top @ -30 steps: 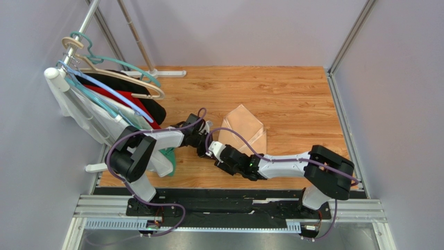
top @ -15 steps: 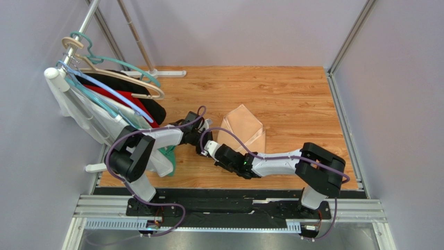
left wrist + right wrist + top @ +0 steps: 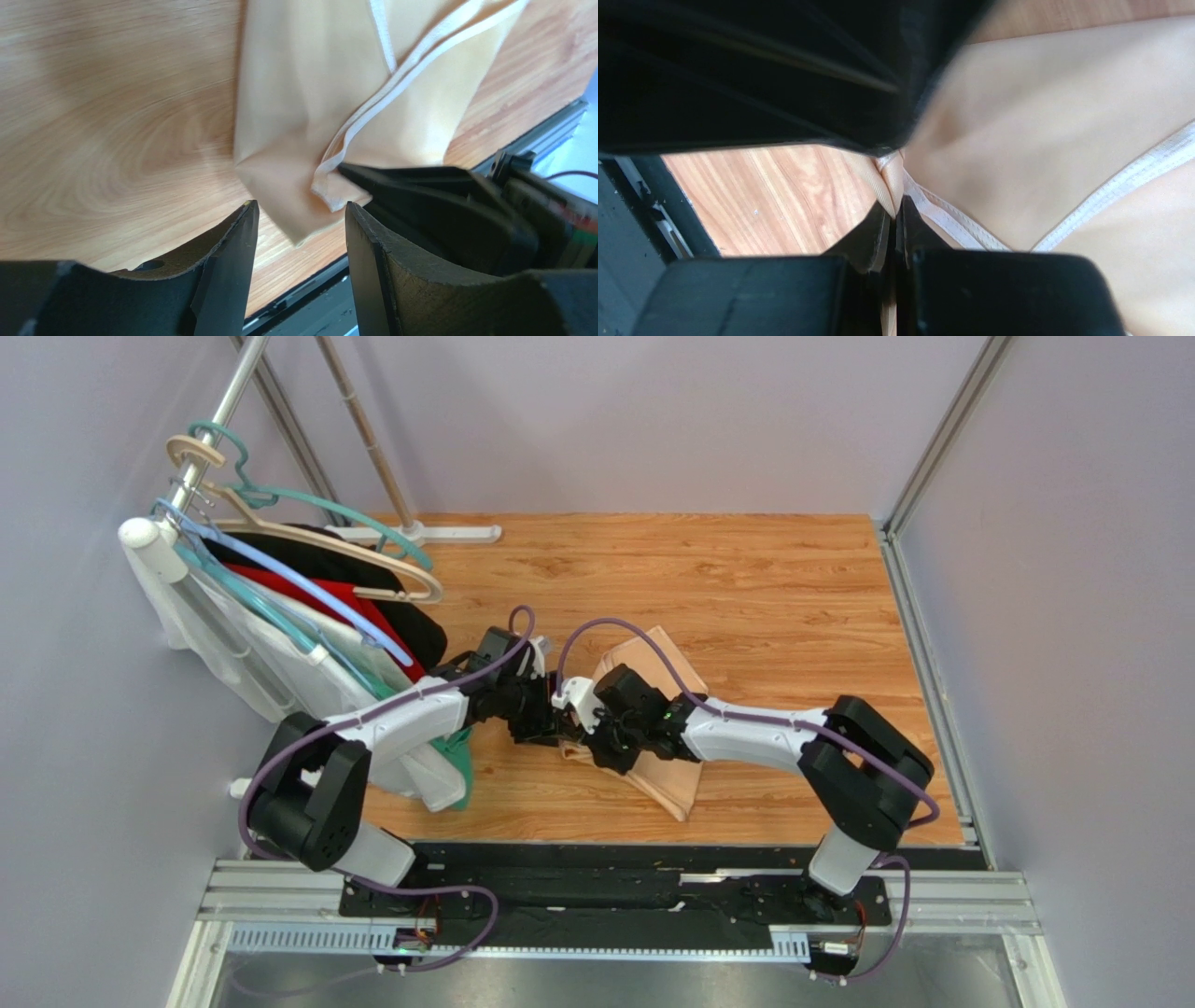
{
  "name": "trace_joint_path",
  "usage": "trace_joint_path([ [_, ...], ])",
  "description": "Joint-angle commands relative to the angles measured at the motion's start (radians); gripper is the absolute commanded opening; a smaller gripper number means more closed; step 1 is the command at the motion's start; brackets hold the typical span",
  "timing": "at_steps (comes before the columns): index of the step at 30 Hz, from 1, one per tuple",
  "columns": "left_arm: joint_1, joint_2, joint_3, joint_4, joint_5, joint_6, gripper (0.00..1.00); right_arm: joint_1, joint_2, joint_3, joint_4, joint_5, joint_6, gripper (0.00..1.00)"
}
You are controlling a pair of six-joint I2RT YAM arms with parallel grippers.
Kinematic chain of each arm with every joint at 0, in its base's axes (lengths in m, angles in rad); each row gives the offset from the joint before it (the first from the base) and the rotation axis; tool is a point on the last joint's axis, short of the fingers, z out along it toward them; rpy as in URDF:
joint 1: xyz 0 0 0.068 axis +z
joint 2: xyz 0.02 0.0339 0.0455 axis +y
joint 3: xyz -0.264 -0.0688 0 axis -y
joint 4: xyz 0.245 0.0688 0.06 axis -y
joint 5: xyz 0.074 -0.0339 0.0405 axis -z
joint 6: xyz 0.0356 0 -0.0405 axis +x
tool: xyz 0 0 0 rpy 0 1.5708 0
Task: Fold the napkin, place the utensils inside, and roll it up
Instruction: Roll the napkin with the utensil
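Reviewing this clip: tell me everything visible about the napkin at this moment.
The napkin is thin, soft, pale peach-beige cloth with a lighter stitched hem. It is folded into overlapping, creased layers and lies on the wooden table, partly hidden under both arms in the top view. The right gripper is shut on a hemmed corner. The left gripper is open beside a neighbouring folded corner and is not gripping it.

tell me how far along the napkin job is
Done: the napkin lies partly folded, layers overlapping. In hand: right gripper pinches a hemmed corner; left gripper open beside it. Left: finish folding, add utensils (none in view), roll.
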Motion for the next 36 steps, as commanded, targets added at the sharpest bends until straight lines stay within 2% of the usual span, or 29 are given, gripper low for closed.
trace_joint_path([
  [1, 0.006, -0.065, -0.011, 0.006, -0.008, 0.03, 0.58, -0.06, 0.089, 0.045, -0.116, -0.171, -0.016, 0.0],
  [13, 0.001, -0.125, -0.063, 0.022, -0.004, 0.102, 0.62, -0.143, 0.205, 0.097, -0.137, -0.326, -0.025, 0.0],
  [16, -0.03, -0.12, -0.063, 0.014, -0.042, 0.105, 0.63, -0.175, 0.219, 0.106, -0.142, -0.371, -0.017, 0.0],
  [19, -0.077, -0.105, -0.043, -0.006, -0.1, 0.108, 0.64, -0.212, 0.239, 0.12, -0.156, -0.43, -0.008, 0.0],
  [25, -0.091, -0.069, -0.032, -0.009, -0.148, 0.1, 0.65, -0.247, 0.287, 0.159, -0.192, -0.509, -0.014, 0.0],
  [30, -0.11, -0.057, -0.045, 0.005, -0.18, 0.096, 0.69, -0.261, 0.308, 0.172, -0.203, -0.52, -0.019, 0.0],
  [36, -0.116, 0.027, -0.029, 0.049, -0.188, 0.086, 0.7, -0.266, 0.32, 0.177, -0.203, -0.532, -0.019, 0.0],
])
